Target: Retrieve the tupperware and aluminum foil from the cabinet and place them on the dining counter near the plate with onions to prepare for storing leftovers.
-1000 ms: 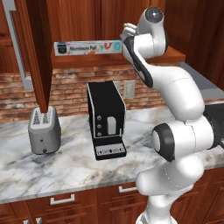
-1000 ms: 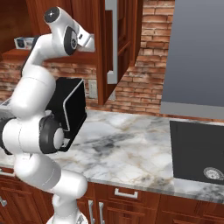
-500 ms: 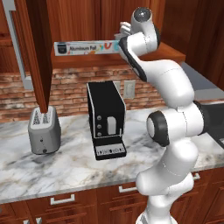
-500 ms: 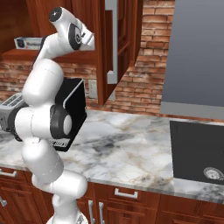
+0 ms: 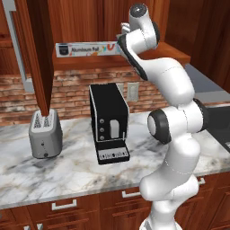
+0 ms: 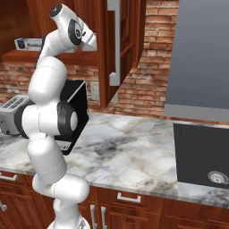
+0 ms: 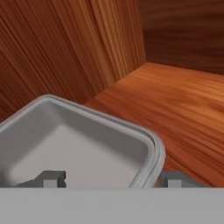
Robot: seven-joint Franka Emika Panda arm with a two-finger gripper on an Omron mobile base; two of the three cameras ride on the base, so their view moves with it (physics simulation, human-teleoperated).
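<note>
Two fingertips: the gripper (image 7: pixel 106 178) straddles the right rim of the tupperware (image 7: pixel 78 148), one tip inside the tub, one outside on the shelf
Jaws: apart around that rim; whether they pinch it I cannot tell
Tupperware: sits on the wooden floor of the cabinet (image 7: pixel 183 109), near its back wall
Aluminum foil: the aluminum foil (image 5: pixel 87 48) lies lengthwise on the same open shelf, left of the arm's wrist
Cabinet door: swung open, grey bar handle (image 6: pixel 114 42) facing out
Below: coffee machine (image 5: pixel 108 122) and toaster (image 5: pixel 45 134) on the marble worktop (image 5: pixel 76 170)
</note>
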